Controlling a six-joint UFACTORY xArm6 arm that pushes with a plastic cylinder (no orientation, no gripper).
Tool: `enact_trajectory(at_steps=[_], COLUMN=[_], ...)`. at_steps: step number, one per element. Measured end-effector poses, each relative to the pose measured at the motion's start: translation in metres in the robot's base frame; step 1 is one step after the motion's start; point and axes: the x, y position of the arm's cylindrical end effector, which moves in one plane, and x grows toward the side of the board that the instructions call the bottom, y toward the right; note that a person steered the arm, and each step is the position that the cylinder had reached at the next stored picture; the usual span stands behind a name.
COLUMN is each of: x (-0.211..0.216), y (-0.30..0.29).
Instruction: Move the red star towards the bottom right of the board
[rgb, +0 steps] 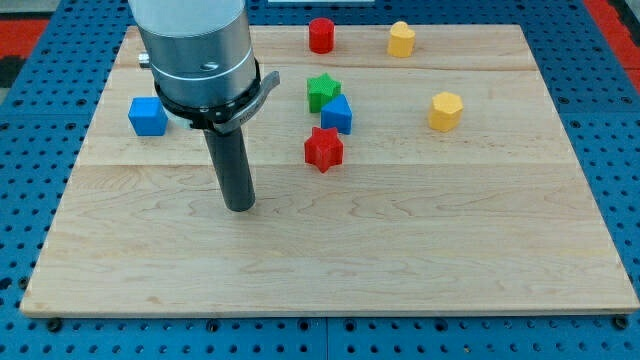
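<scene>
The red star lies near the middle of the wooden board. My tip rests on the board to the view's left of the red star and a little below it, apart from it by a clear gap. A blue block sits just above and right of the red star, and a green star sits above that, touching the blue block.
A blue cube lies at the view's left, partly beside the arm's body. A red cylinder and a yellow heart stand along the top edge. A yellow hexagonal block lies at the right.
</scene>
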Motion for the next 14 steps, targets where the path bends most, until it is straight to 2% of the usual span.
enact_trajectory(at_steps=[1,2,3,4,5,6,7,8,9,11,12,13,14], x=[-0.012,-0.060,-0.081,-0.081,-0.088,-0.083,-0.052,-0.012,-0.056,-0.080,-0.050,-0.022,-0.041], y=[0.000,-0.013,0.044,0.121,0.119,0.213,0.266,0.263,0.236,0.178,0.168,0.209,0.143])
